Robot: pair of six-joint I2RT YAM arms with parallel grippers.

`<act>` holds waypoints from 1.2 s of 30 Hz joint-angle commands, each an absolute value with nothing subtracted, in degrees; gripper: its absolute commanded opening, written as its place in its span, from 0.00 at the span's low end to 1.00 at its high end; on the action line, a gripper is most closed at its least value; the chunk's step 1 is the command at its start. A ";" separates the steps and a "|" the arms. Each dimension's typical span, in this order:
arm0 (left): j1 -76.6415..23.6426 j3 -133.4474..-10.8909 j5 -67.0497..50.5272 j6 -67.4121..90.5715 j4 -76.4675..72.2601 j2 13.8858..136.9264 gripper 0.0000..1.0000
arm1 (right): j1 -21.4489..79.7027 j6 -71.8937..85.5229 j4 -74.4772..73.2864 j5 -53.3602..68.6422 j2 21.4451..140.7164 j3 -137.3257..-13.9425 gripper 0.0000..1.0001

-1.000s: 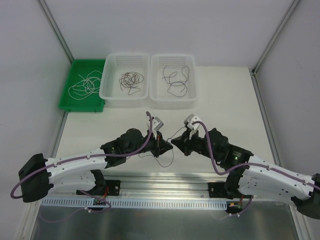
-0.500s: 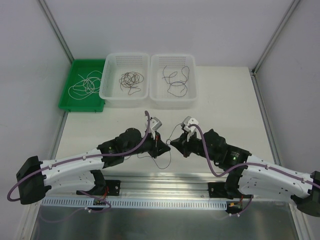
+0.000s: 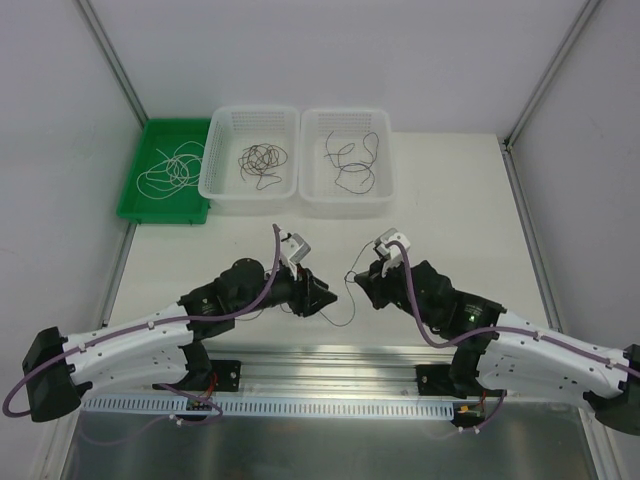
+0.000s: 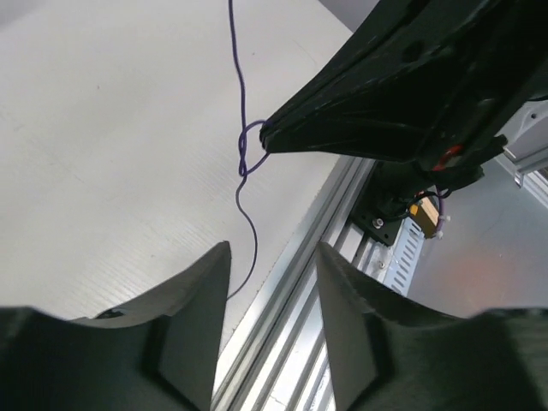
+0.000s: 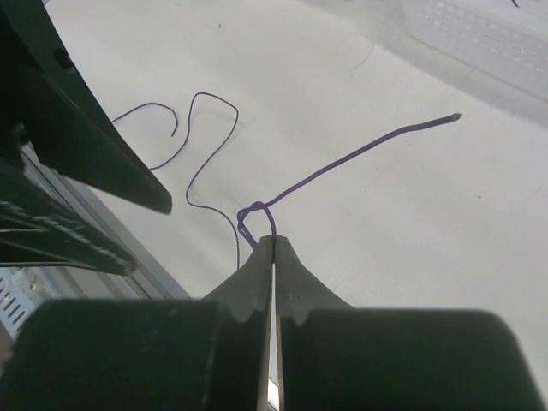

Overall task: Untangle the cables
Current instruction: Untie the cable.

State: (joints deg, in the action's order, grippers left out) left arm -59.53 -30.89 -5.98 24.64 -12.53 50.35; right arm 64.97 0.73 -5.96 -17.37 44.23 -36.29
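Observation:
A thin dark purple cable (image 5: pixel 336 163) with a small knot (image 5: pixel 251 214) hangs over the white table. My right gripper (image 5: pixel 273 239) is shut on it right at the knot; in the top view it (image 3: pixel 352 277) holds the strand (image 3: pixel 353 303) well above the table. My left gripper (image 4: pixel 272 257) is open and empty, its fingers (image 4: pixel 210 274) apart, a short way left of the knot (image 4: pixel 247 152). In the top view the left gripper (image 3: pixel 326 298) points toward the right one. The cable's tail curls toward the table's near edge.
At the back stand a green tray (image 3: pixel 138 209) with a whitish cable (image 3: pixel 168 170), a white basket (image 3: pixel 216 186) with a dark tangle (image 3: pixel 261 160), and a second white basket (image 3: pixel 386 190) with a dark cable (image 3: pixel 350 165). An aluminium rail (image 3: pixel 330 357) runs along the near edge.
My left gripper has drawn back to the left, away from the right gripper, and now stands open and empty. The right gripper stays shut on the cable, shifted slightly right.

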 commanded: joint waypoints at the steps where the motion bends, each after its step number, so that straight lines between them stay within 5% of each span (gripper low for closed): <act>1: -58.97 -30.41 -4.76 19.00 -14.68 46.24 0.47 | 65.13 1.06 -4.23 -16.45 45.17 -36.65 0.01; 8: -58.97 -31.90 -5.26 10.82 -15.81 48.60 0.54 | 65.04 0.44 -4.57 -11.96 48.25 -38.58 0.01; 25: -59.15 -33.84 -8.00 4.13 -20.92 58.18 0.40 | 65.13 0.35 -3.60 -8.09 48.87 -39.55 0.01; 28: -59.15 -34.10 -7.91 4.48 -21.36 58.97 0.32 | 65.30 0.44 -3.34 -7.56 48.87 -39.64 0.01; 32: -59.15 -33.84 -8.78 4.83 -22.32 59.33 0.02 | 65.39 0.35 -3.51 -7.82 48.69 -39.64 0.01; 36: -59.15 -32.70 -10.81 5.01 -22.76 58.63 0.00 | 65.39 1.14 -4.13 -11.76 46.85 -39.11 0.01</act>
